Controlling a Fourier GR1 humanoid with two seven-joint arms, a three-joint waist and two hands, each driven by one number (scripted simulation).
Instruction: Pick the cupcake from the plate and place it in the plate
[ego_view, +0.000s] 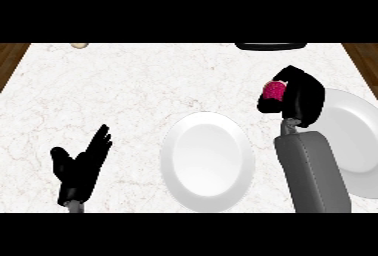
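Cupcake in hand, middle plate waiting

Cupcake (275, 90) with pink top, pinched in curled fingers of right hand (299, 97), just off the left rim of the right-hand plate (354, 125) and over bare marble counter (133, 85). Not resting on either plate; only the pink top visible past the black fingers (wrapper and base hidden by the hand). Grey right forearm (314, 172) lying across the near-left part of that plate. White centre plate (207, 160) nearer the lower edge, to the left of the held cupcake, nothing on it. Left hand (80, 167) at lower left, fingers straight and spread, resting, well apart from both plates.

Judged stage: pick done, carry toward the centre plate under way, release not yet made.

Risks from here:
- Early release over bare counter, short of the centre plate's rim; cause: cupcake hidden under the hand, so true position hard to judge.
- Landing on the sloping rim rather than the flat well, then tipping or rolling off; cause: too short a leftward and nearward travel.
- Cupcake set down tilted or on its side; cause: wrist turned during the carry, base not level at release.
- Squashed frosting; cause: fingers curled over the soft top.
- Nudged right-hand plate; cause: forearm sweeping low across it.

Small pale object (80, 45) and dark item (270, 46) at the far edge, both well clear of the path.
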